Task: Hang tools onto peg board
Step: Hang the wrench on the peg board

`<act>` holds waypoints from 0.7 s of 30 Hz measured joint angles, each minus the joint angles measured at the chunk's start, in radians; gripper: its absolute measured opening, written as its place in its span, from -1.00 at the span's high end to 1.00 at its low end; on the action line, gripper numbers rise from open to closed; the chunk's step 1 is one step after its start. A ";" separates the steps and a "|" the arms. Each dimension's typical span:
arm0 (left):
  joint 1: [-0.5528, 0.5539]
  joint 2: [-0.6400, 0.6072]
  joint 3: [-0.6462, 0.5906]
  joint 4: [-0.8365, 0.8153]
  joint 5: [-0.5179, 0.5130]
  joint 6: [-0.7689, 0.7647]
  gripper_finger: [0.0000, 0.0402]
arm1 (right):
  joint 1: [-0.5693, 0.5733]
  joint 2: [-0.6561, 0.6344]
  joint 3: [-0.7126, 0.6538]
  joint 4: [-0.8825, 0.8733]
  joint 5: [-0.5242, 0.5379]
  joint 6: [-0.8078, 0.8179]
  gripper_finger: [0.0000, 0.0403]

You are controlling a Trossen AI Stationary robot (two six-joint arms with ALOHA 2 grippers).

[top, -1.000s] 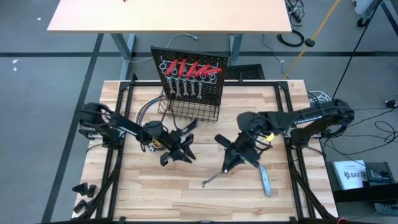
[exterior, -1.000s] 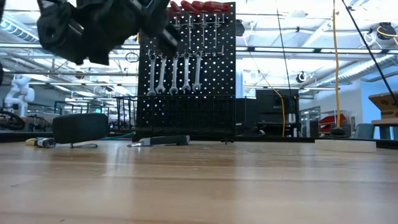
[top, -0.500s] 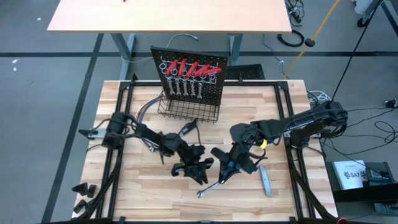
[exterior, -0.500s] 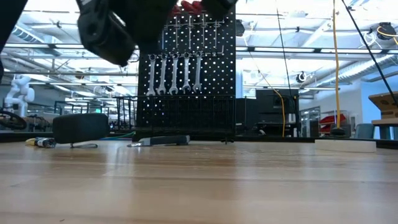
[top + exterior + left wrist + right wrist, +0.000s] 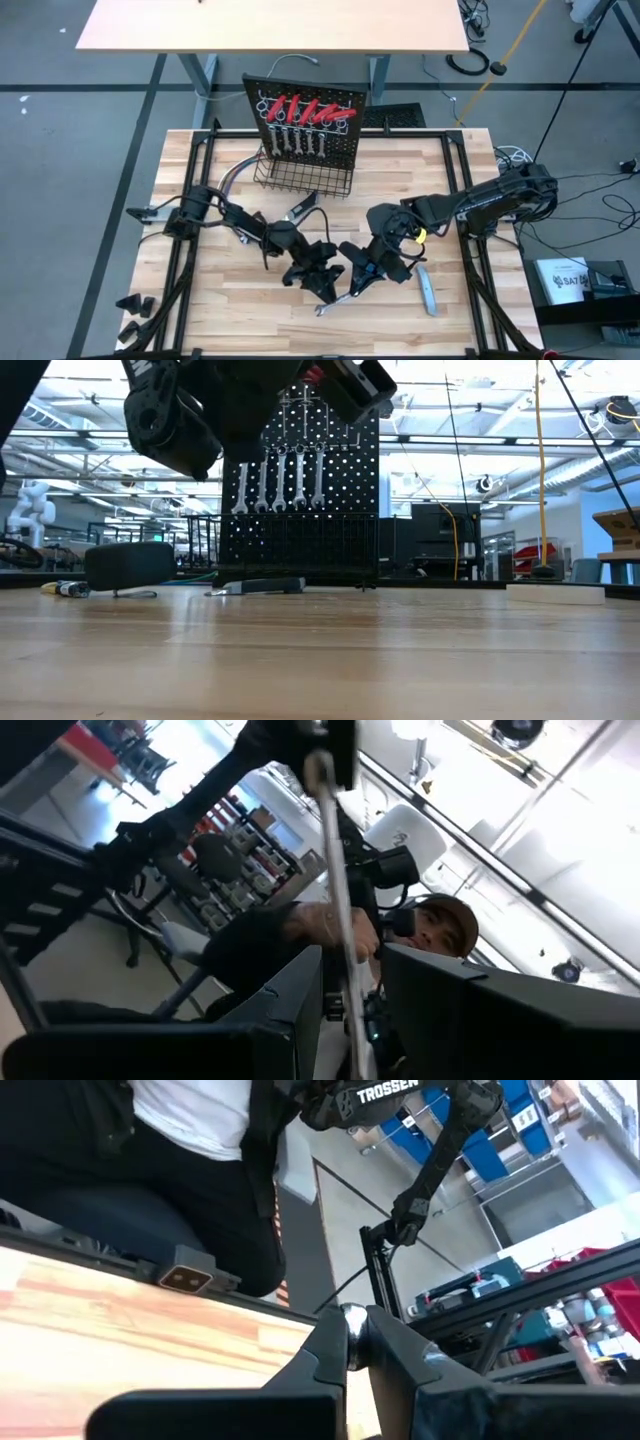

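The peg board [image 5: 305, 120] stands upright at the table's far side, with red-handled tools [image 5: 305, 107] and silver wrenches [image 5: 297, 142] hanging on it above a wire basket [image 5: 300, 178]. Over the table's middle, my right gripper [image 5: 358, 275] is shut on a silver wrench [image 5: 330, 303], held above the tabletop. My left gripper [image 5: 325, 275] has come in from the left. It is open, with its fingers on either side of the wrench's shaft [image 5: 338, 920]. Whether they touch it I cannot tell. My right gripper pinches the wrench near one end [image 5: 352, 1335] between its two fingers, coming from the table's right and slanting a little down. The shaft [image 5: 335, 870] runs out from the fingers toward my left gripper, and the free end [image 5: 324, 309] is lifted clear of the table.
A grey bar [image 5: 428, 290] lies on the table near the right arm, with a yellow tag on that arm. A knife [image 5: 303, 206] lies in front of the basket. Cables [image 5: 235, 180] trail at the far left. A person shows beyond the table [image 5: 440, 930].
My left gripper has swung from the table's left toward the middle and near edge, rolling as it went, and its fingers now straddle the wrench. My right gripper has shifted a little toward the near edge and down with the wrench and has rolled.
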 joint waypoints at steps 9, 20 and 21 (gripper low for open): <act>-0.004 0.000 0.000 -0.005 0.023 -0.041 0.45 | 0.000 0.000 0.000 -0.036 0.062 -0.008 0.94; -0.029 0.000 0.000 -0.006 0.052 -0.057 0.46 | -0.002 0.000 0.000 -0.039 0.111 -0.025 0.94; -0.030 0.000 0.000 -0.007 0.052 -0.053 0.49 | -0.002 0.000 0.000 -0.039 0.111 -0.025 0.94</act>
